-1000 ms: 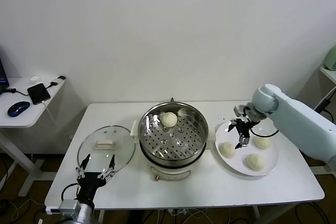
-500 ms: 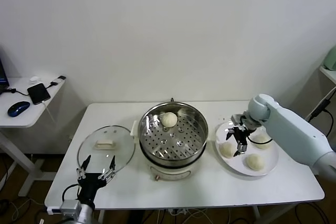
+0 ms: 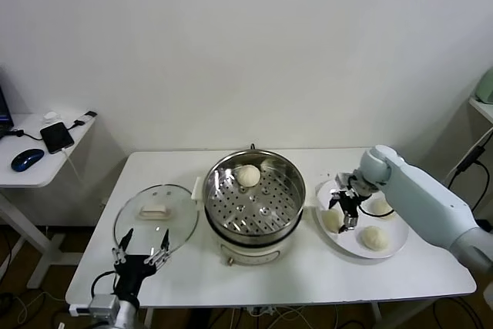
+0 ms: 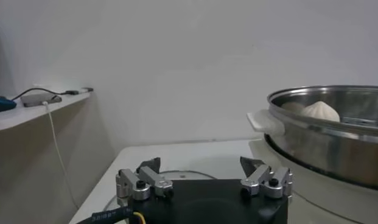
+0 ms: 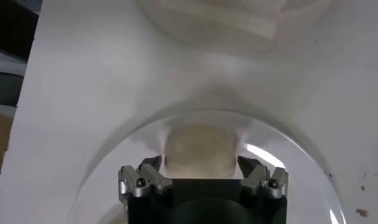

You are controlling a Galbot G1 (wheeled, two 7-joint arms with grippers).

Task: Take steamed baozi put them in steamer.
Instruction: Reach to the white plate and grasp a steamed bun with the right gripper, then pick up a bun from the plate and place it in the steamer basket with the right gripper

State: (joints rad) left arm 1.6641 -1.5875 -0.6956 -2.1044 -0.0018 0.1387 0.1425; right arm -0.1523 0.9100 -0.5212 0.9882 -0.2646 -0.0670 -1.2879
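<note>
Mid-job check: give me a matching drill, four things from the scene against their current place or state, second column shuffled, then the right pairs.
Things:
1. right tool
2. left tool
3. glass lid
4. baozi in the steamer

Places or states:
A. flat on the table, on the robot's left of the steamer
B. open, over the near-left baozi on the white plate
C. on the perforated tray, toward the back
D. open, parked at the table's near-left edge

Pairs: 1-B, 2-D, 3-A, 4-C
</note>
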